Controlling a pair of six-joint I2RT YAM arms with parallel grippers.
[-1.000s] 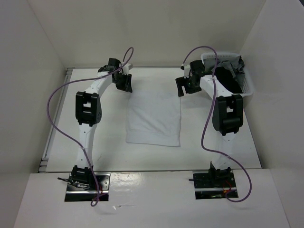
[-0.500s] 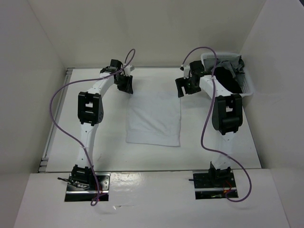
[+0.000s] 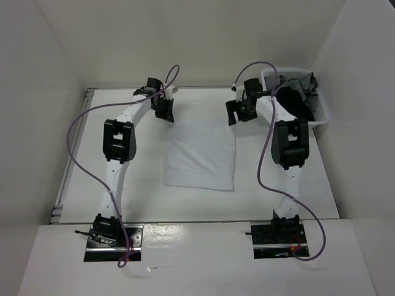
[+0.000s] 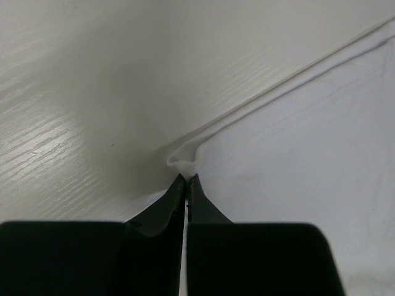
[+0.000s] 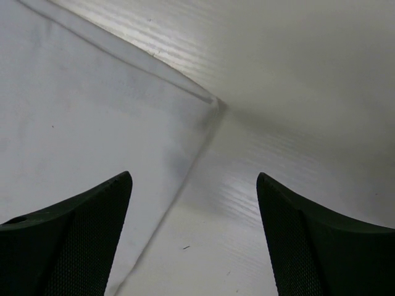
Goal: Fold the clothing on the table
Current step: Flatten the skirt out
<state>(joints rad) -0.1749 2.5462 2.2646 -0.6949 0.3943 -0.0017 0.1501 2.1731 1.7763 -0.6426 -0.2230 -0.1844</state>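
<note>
**Item 1, table** (image 3: 145,169). White, matte, with a metal rail (image 3: 62,192) along its left edge. It carries everything listed below.

**Item 2, left hand** (image 4: 187,177). At the far-left corner of the clothing, lowered to the surface. Its fingers are closed tip to tip, and a small pucker of white fabric is bunched right at the tips. It reads as a pinch on that corner, which gives a hold for lifting the far edge.

**Item 3, clothing** (image 3: 200,154). White, thin and lightly creased. It lies flat in the middle of the table as a rough rectangle between the two arms, and appears already folded narrower. Judged state: one more fold is due, far edge brought toward the near edge.

**Item 4, right hand** (image 5: 194,185). At the far-right corner of the clothing, mirroring the left. Its fingers are spread wide and hold nothing. The corner sits between and just ahead of them, so it looks lined up to close on the corner and match the left-hand pinch. Lifting both corners together would keep the edge straight.

**Item 5, basket** (image 3: 322,114). White plastic, at the far-right corner of the table, just behind the right arm. It holds a black garment (image 3: 293,103) and a grey garment (image 3: 307,81), both well apart from the white piece.
</note>
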